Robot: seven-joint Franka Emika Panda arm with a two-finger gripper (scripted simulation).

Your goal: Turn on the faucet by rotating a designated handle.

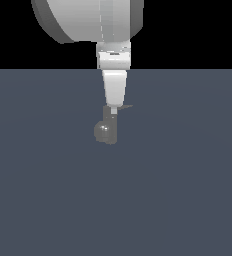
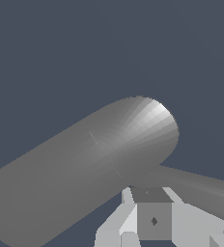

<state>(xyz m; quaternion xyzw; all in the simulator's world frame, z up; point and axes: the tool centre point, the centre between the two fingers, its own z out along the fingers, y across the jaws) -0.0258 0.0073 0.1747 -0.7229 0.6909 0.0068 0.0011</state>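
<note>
1. The faucet stands on the counter near the middle, round bulge low down.
2. Its thin handle pokes toward the exterior view's right.
3. The gripper sits at the post's top; open or closed cannot be told.
4. It should push the handle's tip sideways, slowly, without slipping off.

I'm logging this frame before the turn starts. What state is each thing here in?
faucet: upright on the floor, its post top hidden behind the fingers in the exterior view.
handle: juts sideways toward the exterior view's right, tip free.
gripper: lowered onto the faucet's top by the handle; fingers close to the post, open or shut not clear.
</note>
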